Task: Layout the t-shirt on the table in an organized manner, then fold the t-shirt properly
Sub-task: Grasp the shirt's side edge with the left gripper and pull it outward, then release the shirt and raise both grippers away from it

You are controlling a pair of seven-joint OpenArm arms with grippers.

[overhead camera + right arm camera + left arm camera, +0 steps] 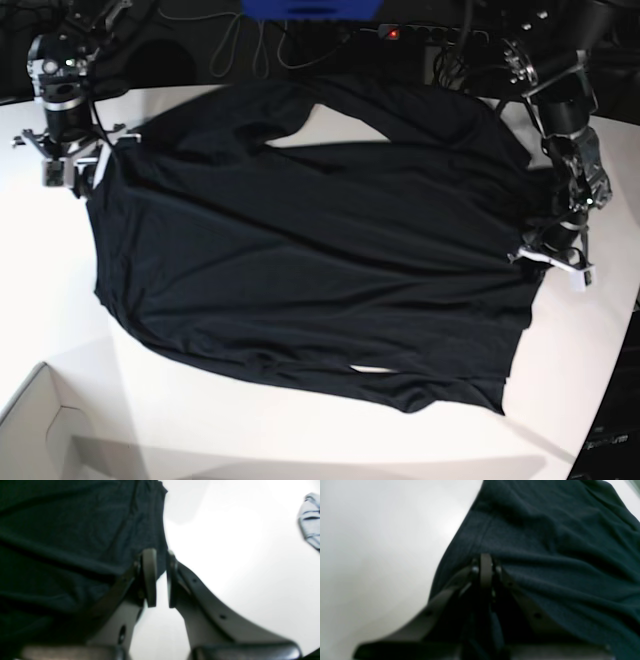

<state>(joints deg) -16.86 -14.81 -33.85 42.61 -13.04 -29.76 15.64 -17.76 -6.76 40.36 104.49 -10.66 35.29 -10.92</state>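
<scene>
The black t-shirt (300, 260) lies spread across the white tabletop (560, 400), wrinkled, with its edges reaching toward both arms. The left gripper (486, 567) is pressed together, pinching the t-shirt's fabric near its hem. The right gripper (160, 577) stands slightly parted at the cloth's edge, holding nothing.

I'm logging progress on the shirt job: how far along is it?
Done: the t-shirt lies spread across the table, though wrinkled and skewed. In hand: the left hand is shut on cloth at one edge; the right hand sits at the opposite edge, fingers slightly apart. Left: smoothing and every fold.
</scene>
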